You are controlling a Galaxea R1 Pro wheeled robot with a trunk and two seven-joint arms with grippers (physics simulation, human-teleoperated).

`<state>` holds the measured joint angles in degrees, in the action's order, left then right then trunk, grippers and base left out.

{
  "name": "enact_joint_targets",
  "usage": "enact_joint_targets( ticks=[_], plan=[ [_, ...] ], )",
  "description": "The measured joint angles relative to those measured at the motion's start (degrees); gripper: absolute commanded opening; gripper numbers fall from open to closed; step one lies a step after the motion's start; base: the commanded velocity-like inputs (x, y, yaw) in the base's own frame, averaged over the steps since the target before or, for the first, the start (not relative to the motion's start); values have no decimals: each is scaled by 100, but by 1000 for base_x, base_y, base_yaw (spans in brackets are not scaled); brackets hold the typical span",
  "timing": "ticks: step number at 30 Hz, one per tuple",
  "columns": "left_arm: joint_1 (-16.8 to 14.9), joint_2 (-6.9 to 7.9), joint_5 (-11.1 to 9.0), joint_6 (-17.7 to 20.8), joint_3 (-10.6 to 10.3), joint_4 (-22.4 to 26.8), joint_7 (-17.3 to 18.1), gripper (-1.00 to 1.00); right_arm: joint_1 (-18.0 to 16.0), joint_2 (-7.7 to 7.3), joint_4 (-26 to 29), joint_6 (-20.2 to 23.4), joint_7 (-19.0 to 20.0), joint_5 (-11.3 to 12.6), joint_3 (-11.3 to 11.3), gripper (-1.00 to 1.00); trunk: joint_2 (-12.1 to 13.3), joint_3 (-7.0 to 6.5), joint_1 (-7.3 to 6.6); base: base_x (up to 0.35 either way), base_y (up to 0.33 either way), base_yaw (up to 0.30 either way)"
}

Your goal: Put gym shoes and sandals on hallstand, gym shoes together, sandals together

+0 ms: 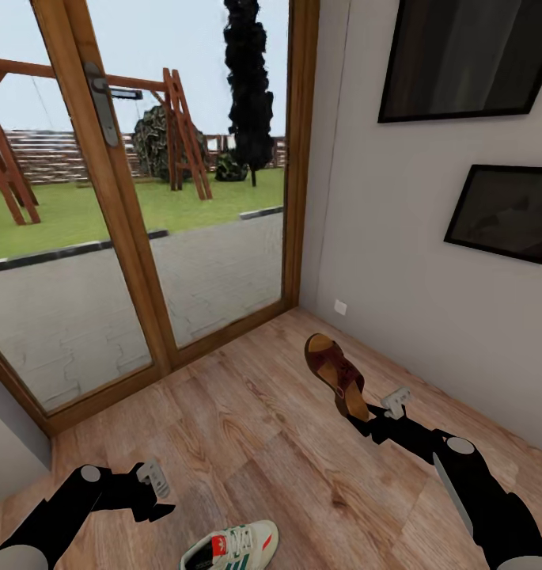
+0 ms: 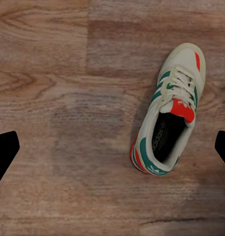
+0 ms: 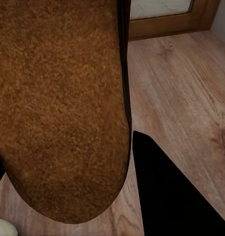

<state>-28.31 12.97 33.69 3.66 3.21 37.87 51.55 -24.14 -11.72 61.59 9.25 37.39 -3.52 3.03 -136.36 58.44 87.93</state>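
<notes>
Lying nearest: one gym shoe [image 1: 231, 548] rested upright on its sole on the corridor floor [image 1: 247, 443], cut off at the lower border of the head view; the left wrist view showed it [image 2: 169, 110] whole, cream-white with green stripes, white laces and a red-orange tongue label.
Left claw: the left claw [image 1: 156, 495] hovered above the floor just beside the gym shoe, apart from it; in the left wrist view its two dark fingertips [image 2: 4, 152] stood at opposite borders with the gym shoe and planks in view between them, so it was spread wide and held nothing.
Right claw: the right claw [image 1: 364, 410] was closed on a brown sandal [image 1: 335, 375], gripping it at one end.
Sandal: it was lifted clear of the floor and tilted, footbed and dark strap facing the head camera; the right wrist view showed its tan cork-like sole [image 3: 60, 108] close up, with one dark finger [image 3: 166, 191] beside it.
Floor: light brown wood-grain planks ran to the glass door [image 1: 89, 237] and the pale wall [image 1: 397, 261].
Farther off: two dark framed pictures [image 1: 504, 210] hung on the wall; through the glass lay grey paving [image 1: 215, 269].
</notes>
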Motion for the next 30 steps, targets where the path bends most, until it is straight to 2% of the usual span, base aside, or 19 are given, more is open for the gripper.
enact_joint_targets(
  ticks=[14,30],
  plan=[
    [1,0,20,0,-2,-50,-16,100,0,0,1,5,0,-1,8,-100,0,0,0,0,0,0],
    [1,-9,52,-10,-19,-60,-47,100,1,0,1,22,0,-8,8,-100,-640,308,351,0,0,0]
  ],
)
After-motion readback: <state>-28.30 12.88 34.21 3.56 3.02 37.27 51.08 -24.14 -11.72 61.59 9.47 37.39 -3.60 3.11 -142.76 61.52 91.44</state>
